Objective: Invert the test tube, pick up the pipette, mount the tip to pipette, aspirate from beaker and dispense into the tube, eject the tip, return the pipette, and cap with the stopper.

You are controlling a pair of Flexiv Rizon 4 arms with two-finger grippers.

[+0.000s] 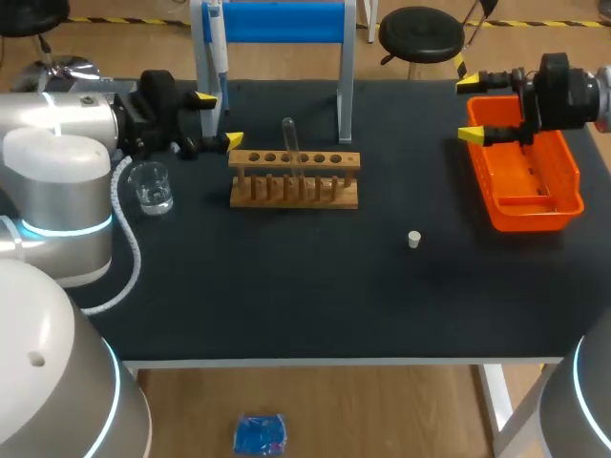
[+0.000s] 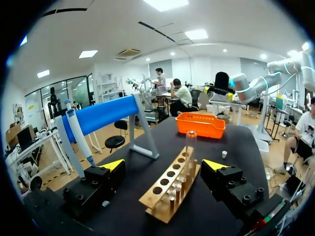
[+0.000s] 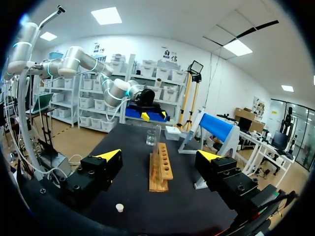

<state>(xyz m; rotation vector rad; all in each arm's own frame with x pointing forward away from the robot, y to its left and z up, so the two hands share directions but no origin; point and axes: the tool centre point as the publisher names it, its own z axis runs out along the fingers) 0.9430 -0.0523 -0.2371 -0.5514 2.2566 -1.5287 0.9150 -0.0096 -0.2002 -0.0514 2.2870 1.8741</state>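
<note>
A wooden rack (image 1: pixel 295 178) sits on the dark surface (image 1: pixel 286 286), a little back from its middle. The test tube (image 1: pixel 288 143) stands upright in one of the rack's holes, and the holes around it look empty. In the left wrist view the test tube (image 2: pixel 190 146) rises from the rack (image 2: pixel 167 191), which runs straight ahead between the spread fingers.

The left hand (image 1: pixel 219 119) hovers just beside the rack's left end, released and holding nothing. Its two yellow tips stand well apart. The same hand (image 2: pixel 164 164) shows wide open in its own view. The glass beaker (image 1: pixel 151 187) stands on the surface near this hand, on the side closer to the front edge.

The pipette (image 1: pixel 216 43) hangs on the stand (image 1: pixel 282 21) with the blue bar, at the back edge behind the rack. From the left wrist it shows as a white and blue pipette (image 2: pixel 78 133) ahead of one finger.

The right hand (image 1: pixel 469 110) hangs over the back end of the orange tray (image 1: pixel 563 205) at the right side, also released and empty. In its own view the right hand (image 3: pixel 158 155) points along the rack (image 3: pixel 160 169), with the beaker (image 3: pixel 151 135) beyond it.

The small white stopper (image 1: pixel 414 239) lies alone on the surface between rack and tray, nearer the front, well apart from both hands.
</note>
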